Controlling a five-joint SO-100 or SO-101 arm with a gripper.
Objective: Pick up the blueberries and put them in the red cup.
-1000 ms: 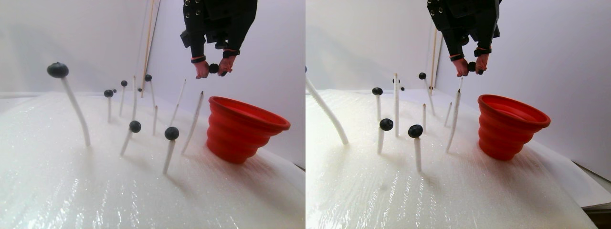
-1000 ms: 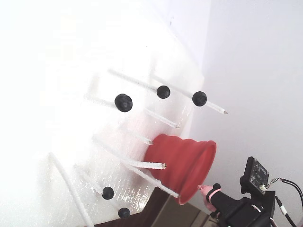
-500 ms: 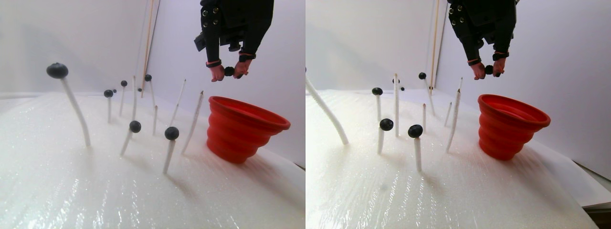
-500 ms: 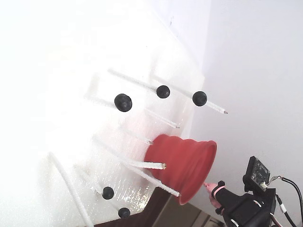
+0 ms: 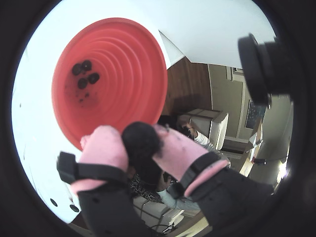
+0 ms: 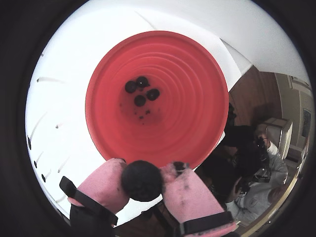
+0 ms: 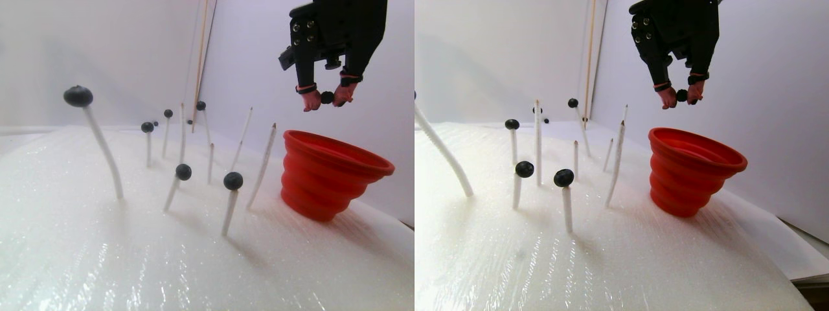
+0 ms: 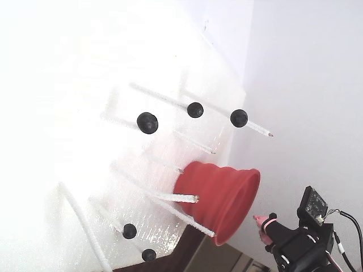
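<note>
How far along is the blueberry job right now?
Done: four blueberries lie in the red cup. In hand: the gripper pinches one blueberry between its pink fingers above the cup's rim. Left: several blueberries on white rods across the foam pad.

A white, glossy, finely textured worktop (image 7: 97, 259) fills the lower part of the stereo pair view. The red cup (image 7: 330, 175) is stood on it at right of centre in the left half. Thin white rods (image 7: 262, 165) are stuck into it, several topped by blueberries (image 7: 233, 181). Its covering is possibly plastic film.
</note>
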